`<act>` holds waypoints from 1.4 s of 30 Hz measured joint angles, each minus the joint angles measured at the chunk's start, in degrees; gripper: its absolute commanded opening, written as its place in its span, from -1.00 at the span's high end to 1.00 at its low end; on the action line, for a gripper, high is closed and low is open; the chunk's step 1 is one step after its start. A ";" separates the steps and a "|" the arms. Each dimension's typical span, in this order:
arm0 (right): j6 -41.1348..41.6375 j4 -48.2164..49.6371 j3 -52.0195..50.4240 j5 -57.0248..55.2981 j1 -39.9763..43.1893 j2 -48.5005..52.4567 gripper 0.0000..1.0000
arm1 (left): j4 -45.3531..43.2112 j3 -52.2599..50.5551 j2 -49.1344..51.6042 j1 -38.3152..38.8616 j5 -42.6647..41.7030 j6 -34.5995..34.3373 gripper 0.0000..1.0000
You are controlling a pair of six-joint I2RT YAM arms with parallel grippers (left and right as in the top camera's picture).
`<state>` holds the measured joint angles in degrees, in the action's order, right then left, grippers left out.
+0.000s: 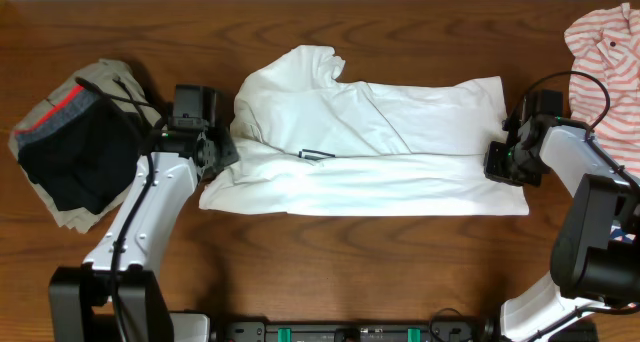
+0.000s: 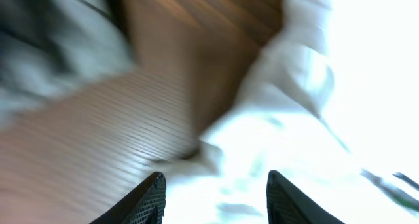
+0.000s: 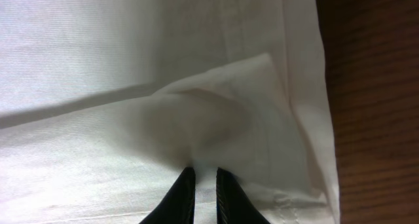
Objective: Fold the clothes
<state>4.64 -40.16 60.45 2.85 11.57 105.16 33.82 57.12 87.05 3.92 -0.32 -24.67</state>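
1. The clothes (image 1: pixel 370 147), one white wrinkled garment, lie spread across the middle of the desk (image 1: pixel 330 272).
2. The left gripper (image 1: pixel 222 152) sits at the garment's left end, its fingers (image 2: pixel 149 199) wide apart over the cloth.
3. The right gripper (image 1: pixel 494 164) sits at the right end, fingers (image 3: pixel 183 194) nearly together on puckered fabric; whether they pinch it cannot be told.
4. A dark-and-khaki pile (image 1: pixel 75 147) lies at the left edge, and a striped shirt (image 1: pixel 608 42) at the far right corner.

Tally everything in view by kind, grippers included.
white garment: 1
red-and-white striped shirt: 1
pile of dark and khaki clothes: 1
grippers, left gripper and right gripper: 2
Total: 5
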 measured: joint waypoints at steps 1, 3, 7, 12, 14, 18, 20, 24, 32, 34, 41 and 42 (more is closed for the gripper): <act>-0.02 0.00 0.00 0.00 0.00 0.00 0.74 | 0.02 -0.07 0.46 0.07 -2.19 -1.79 -0.01; -0.11 0.00 0.00 0.00 0.00 0.00 0.74 | -0.02 -0.55 1.70 0.33 -6.19 -6.23 -0.01; -0.13 0.00 0.00 0.00 0.00 0.00 0.75 | 0.04 -1.88 4.44 0.79 -12.61 -13.49 -0.01; -0.13 -0.02 0.00 0.02 0.00 0.00 0.74 | -0.87 -2.25 7.39 1.57 -16.31 -17.70 -0.01; -0.13 -0.02 0.00 0.02 0.00 0.00 0.74 | -1.75 -2.25 8.22 1.60 -17.00 -18.51 -0.01; -0.13 -0.04 0.00 0.09 0.00 0.00 0.74 | -4.68 -2.25 10.25 1.60 -17.66 -19.28 0.14; -0.13 -0.04 0.00 0.11 0.00 0.00 0.75 | -6.84 -2.29 11.23 1.60 -17.77 -19.80 0.55; -0.13 -0.04 0.00 0.13 0.00 0.00 0.75 | -11.72 -2.36 11.93 1.60 -17.97 -19.19 0.88; -0.13 -0.09 0.04 0.13 0.00 0.04 0.75 | -20.11 -2.36 11.91 1.84 -22.71 -14.73 0.88; -0.13 -0.11 0.09 0.13 0.00 0.07 0.75 | -21.24 -2.36 11.91 2.23 -23.80 -13.33 0.88; -0.13 -0.13 0.09 0.13 0.00 0.07 0.74 | -21.33 -2.36 11.91 7.32 -25.24 -9.66 0.66; -0.13 -0.13 0.09 0.13 0.00 0.07 0.74 | -21.38 -2.36 11.91 8.46 -25.20 -9.20 0.49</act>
<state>4.51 -40.29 60.53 2.98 11.57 105.23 12.45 54.76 98.96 12.38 -25.52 -33.87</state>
